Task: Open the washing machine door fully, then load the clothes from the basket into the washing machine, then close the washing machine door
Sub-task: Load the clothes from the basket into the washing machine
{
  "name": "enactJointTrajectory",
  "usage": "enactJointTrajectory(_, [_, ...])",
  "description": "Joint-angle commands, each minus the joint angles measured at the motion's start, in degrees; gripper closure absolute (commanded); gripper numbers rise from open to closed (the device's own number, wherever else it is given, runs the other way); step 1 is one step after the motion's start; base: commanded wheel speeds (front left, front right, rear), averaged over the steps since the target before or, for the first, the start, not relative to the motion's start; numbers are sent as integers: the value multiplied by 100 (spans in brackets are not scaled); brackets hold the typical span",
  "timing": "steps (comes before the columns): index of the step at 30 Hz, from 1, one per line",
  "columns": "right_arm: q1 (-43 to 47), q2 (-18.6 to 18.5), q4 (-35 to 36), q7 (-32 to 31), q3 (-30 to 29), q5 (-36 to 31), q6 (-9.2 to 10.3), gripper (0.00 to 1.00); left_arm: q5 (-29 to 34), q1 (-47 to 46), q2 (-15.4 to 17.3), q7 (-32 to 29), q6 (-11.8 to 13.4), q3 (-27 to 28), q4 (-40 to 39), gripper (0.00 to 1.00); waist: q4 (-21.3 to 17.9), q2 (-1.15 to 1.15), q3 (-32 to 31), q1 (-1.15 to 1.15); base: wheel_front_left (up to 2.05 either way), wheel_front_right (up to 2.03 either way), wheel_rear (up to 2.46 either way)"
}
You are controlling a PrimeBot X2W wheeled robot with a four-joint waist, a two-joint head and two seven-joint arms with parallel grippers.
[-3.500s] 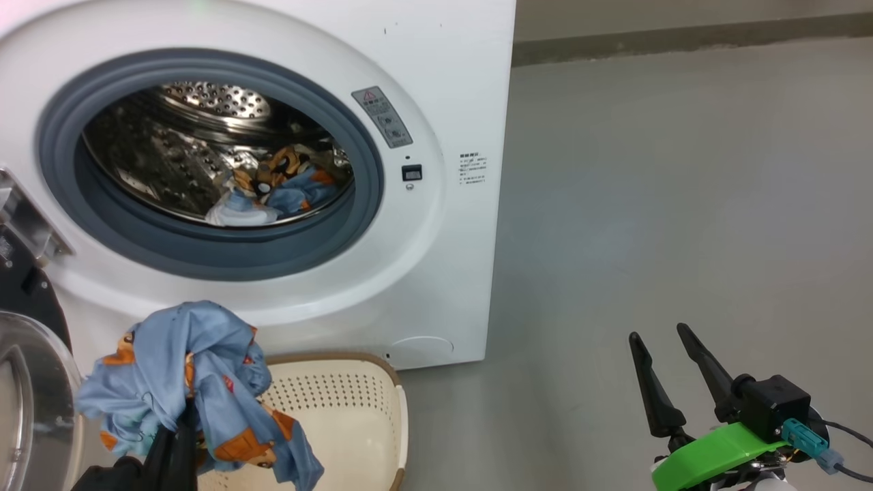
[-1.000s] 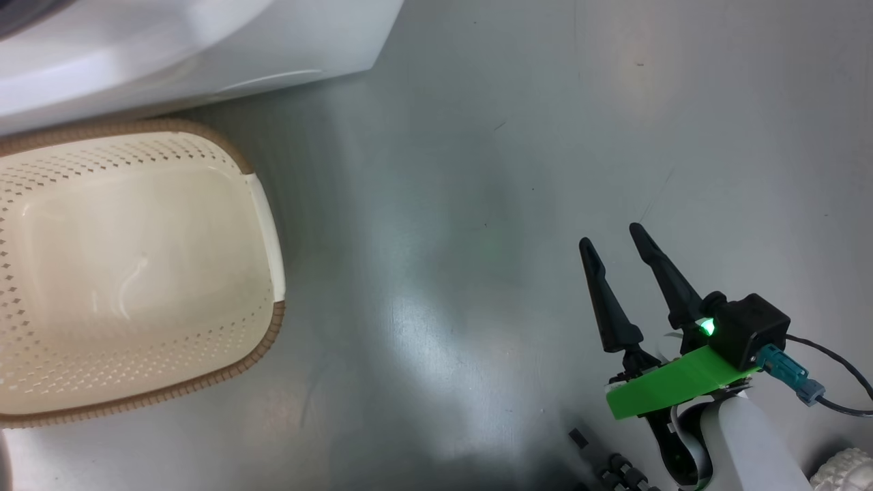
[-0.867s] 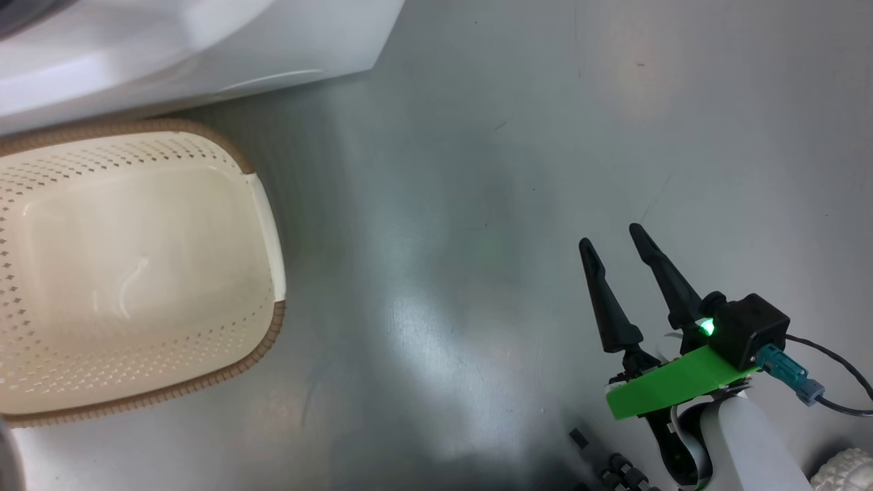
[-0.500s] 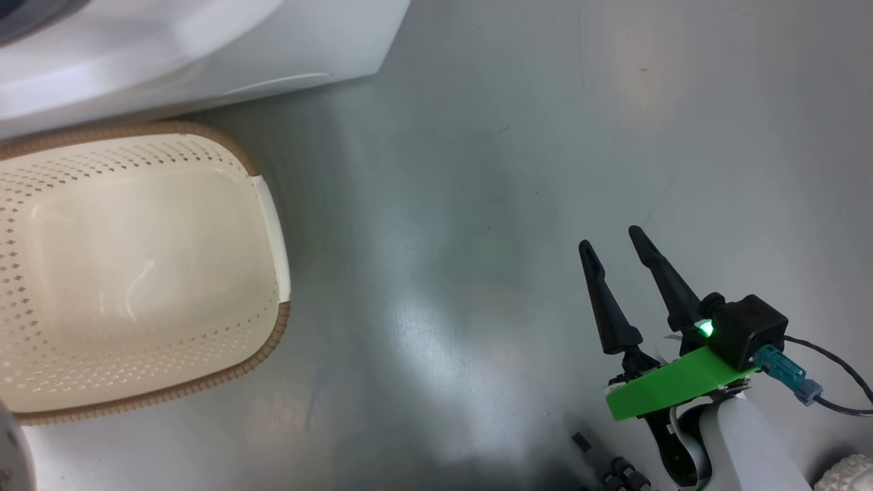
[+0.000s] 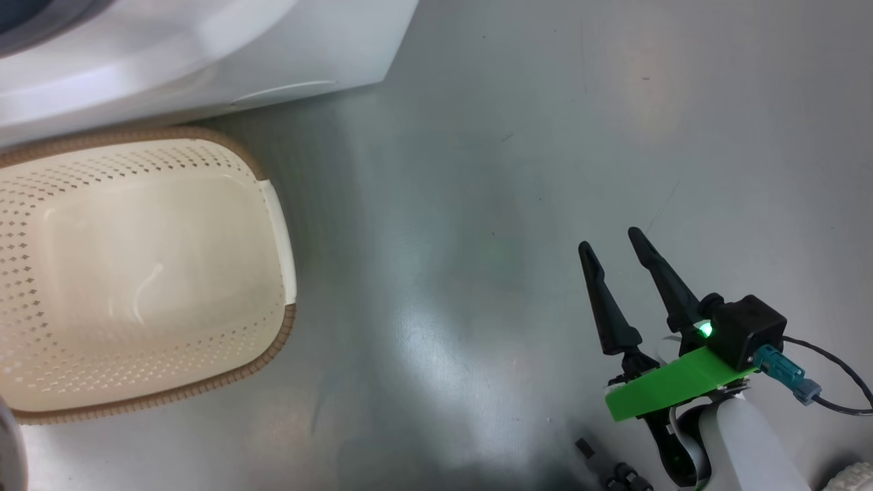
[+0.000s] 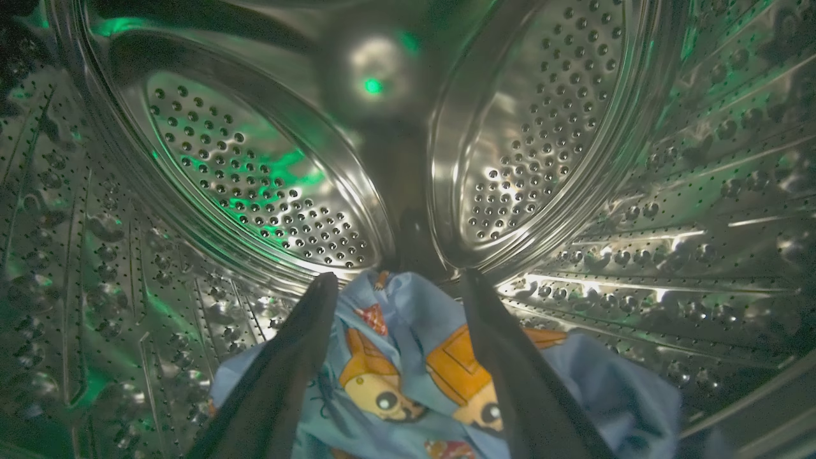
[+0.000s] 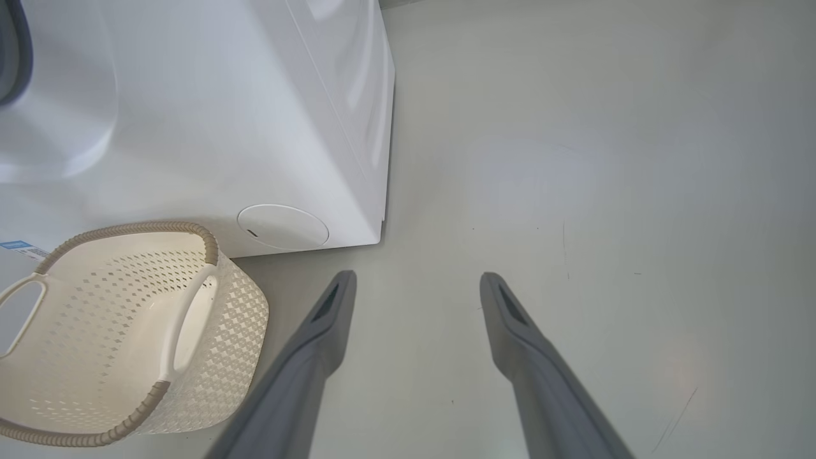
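Note:
My left gripper (image 6: 398,280) is deep inside the washing machine's perforated steel drum (image 6: 255,172), fingers spread apart and open. A blue garment with orange bear prints (image 6: 408,331) lies on the drum floor beneath and between them; whether it touches a finger I cannot tell. The cream basket (image 5: 204,385) stands empty on the floor against the white washing machine (image 5: 204,61). The right wrist view shows the basket (image 7: 127,227) and the washing machine (image 7: 223,127) too. My right gripper (image 5: 610,240) hovers open over bare floor to the basket's right, with nothing between its fingers (image 7: 417,278). I cannot make out the washing machine door.
Grey glossy floor (image 5: 477,204) stretches to the right of the machine and basket. A round white service cap (image 7: 282,227) sits at the machine's lower front corner. A pale curved sliver (image 5: 8,450) shows at the head view's lower left edge.
The head camera has tipped down from the drum to the floor and still drifts slightly. The blue garment, held above the basket earlier, now lies in the drum. The right gripper has moved down.

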State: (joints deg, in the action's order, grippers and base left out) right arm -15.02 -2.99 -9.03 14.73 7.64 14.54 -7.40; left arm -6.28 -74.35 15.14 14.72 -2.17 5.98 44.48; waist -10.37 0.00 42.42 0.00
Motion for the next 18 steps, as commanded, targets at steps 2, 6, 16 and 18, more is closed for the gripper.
enactJointTrajectory(2, [111,9,60,27,126,64,-9,0,24,131,224,28,45,87,-291,0,16,0,-27,0,0,0,0])
enactJointTrajectory(6, [89,9,47,27,95,65,-9,0,2,398,133,28,-17,117,-427,0,62,0,-151,0,0,0,0])
enactJointTrajectory(16, [15,-13,-16,27,-7,47,-9,0,-136,1027,-134,28,-163,201,-349,0,243,0,-652,0,0,0,0])
enactJointTrajectory(18, [-3,-16,-16,27,-36,37,-9,0,-144,1152,-170,28,-186,206,-334,0,286,0,-763,0,0,0,0])
